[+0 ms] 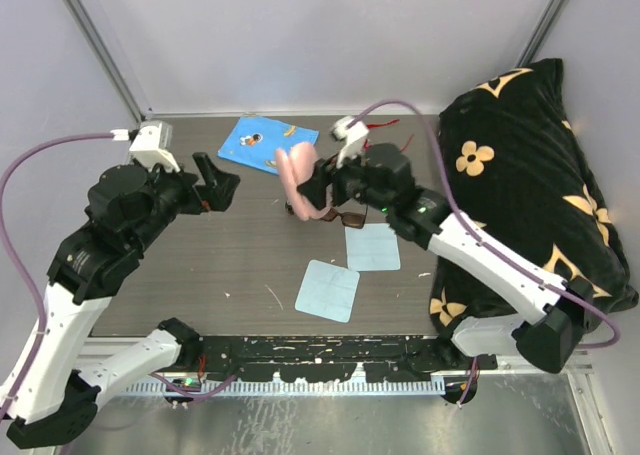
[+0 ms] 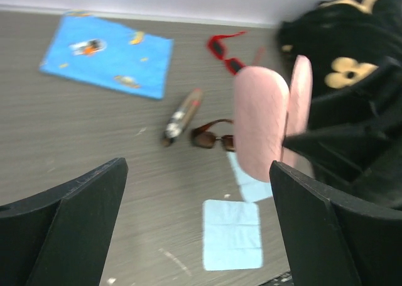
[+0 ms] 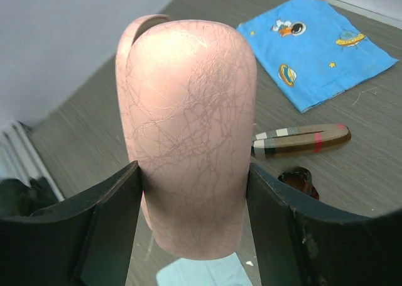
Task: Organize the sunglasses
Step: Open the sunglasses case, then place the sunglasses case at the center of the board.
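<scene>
My right gripper is shut on the pink oval glasses case and holds it upright above the table; its lid looks ajar. The dark brown sunglasses lie on the table just below and beside the case, partly hidden by it. The red sunglasses lie at the back near the pillow. My left gripper is open and empty, raised to the left of the case.
A slim brown-and-black case lies beside the brown sunglasses. A blue cartoon cloth lies at the back. Two light blue cloths lie mid-table. A black pillow fills the right side.
</scene>
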Robot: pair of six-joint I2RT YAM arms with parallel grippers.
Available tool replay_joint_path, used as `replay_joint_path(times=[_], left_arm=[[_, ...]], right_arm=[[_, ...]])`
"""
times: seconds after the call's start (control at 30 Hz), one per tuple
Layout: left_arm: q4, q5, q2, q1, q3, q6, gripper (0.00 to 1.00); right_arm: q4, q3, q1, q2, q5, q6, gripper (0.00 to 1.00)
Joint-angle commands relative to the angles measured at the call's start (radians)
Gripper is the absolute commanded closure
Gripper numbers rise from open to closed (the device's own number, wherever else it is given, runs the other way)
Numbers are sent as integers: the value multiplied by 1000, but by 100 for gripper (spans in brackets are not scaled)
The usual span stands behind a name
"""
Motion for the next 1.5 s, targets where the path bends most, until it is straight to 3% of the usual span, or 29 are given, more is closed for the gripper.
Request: replay_joint_path(times=[0.0, 0.13, 0.33, 0.57, 1.1, 1.47], left_arm=[[-235, -322, -48, 4, 39, -22, 2], [-306, -394, -88, 5, 25, -32, 2], [-376, -479, -115, 5, 27, -42, 2], [-400, -518, -139, 5, 34, -47, 2], [-399, -495, -143, 5, 23, -64, 2], [-397, -480, -150, 5, 4, -82, 2]], right_arm=[[-36, 58, 198, 75, 317, -323, 98], [2, 52, 350, 181, 483, -524, 98], [15, 107, 438, 325, 508, -661, 93], [18, 162, 540, 521, 747, -844, 88], [18, 277, 565, 766, 979, -876, 65], [-8, 278, 571, 811, 991, -829, 49]])
